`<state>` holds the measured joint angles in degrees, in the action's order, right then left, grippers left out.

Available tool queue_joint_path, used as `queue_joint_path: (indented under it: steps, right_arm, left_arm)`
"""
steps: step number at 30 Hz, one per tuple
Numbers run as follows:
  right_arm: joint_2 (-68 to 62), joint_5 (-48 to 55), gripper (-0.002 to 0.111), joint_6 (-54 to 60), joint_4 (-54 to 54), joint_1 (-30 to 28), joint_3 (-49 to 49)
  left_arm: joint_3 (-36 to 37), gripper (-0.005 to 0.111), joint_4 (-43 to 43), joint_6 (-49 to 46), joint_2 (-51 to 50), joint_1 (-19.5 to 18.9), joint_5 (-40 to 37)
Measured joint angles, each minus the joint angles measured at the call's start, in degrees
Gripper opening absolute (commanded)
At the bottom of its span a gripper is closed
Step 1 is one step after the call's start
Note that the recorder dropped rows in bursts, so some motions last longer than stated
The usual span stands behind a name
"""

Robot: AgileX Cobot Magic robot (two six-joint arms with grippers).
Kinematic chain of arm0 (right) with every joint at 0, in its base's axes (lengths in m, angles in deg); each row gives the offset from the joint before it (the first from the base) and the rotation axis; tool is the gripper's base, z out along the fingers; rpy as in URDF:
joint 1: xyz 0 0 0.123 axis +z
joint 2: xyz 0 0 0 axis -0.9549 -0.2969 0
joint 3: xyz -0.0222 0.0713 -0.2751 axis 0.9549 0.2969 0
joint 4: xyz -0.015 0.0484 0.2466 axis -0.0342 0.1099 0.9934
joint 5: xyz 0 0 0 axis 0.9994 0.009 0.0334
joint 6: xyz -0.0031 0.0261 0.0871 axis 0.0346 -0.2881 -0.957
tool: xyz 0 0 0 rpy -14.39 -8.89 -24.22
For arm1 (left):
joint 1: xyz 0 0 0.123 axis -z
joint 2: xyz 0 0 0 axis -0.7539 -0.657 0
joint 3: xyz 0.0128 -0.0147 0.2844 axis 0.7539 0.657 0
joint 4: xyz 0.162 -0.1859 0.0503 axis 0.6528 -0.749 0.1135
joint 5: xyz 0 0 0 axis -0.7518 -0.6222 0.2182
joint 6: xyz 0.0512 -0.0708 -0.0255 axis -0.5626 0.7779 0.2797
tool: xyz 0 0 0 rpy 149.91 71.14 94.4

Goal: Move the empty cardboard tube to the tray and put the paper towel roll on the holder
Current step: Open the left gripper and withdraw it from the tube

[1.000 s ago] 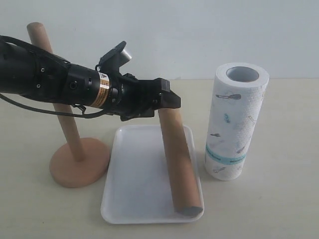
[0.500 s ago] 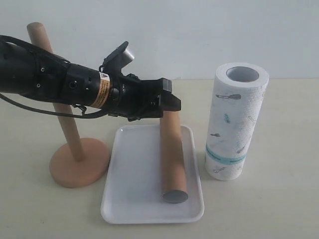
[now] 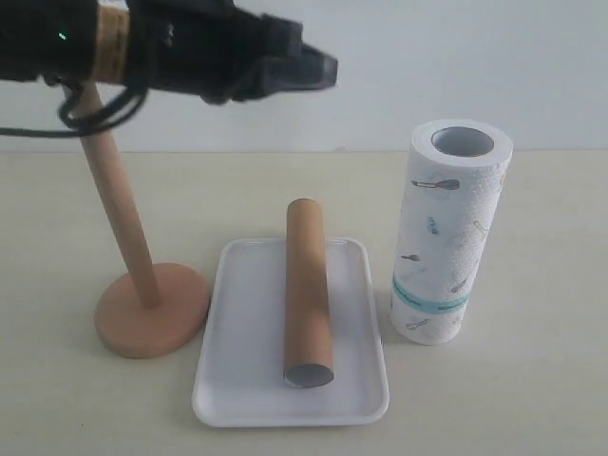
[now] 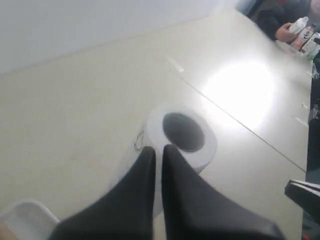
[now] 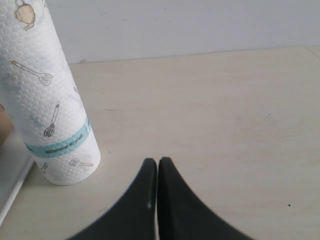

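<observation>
Okay, paper towel roll (image 3: 451, 233) stood at 3 o'clock of tray (image 3: 247, 328); looked light, squashy, best gripped gently mid-body. Closed and empty: left gripper (image 4: 159, 148), right gripper (image 5: 157, 161).

Plain pale wall (image 3: 427, 57) behind a cream tabletop (image 3: 532, 380) — bright glare (image 4: 240, 90) on the surface.
</observation>
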<state>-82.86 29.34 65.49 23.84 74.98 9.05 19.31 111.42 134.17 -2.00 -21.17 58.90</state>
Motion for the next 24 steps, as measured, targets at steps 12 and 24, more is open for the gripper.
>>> queue_joint_path:
  steps: [12,24]
  right_arm:
    - [0.0,0.0,0.000,0.0,0.0,0.0,0.0]
    - [0.0,0.0,0.000,0.0,0.0,0.0,0.0]
  left_arm:
    - [7.7,0.004,0.8,-0.9,30.4,0.0,-3.6]
    - [27.8,0.004,1.2,-8.0,56.9,0.0,-22.0]
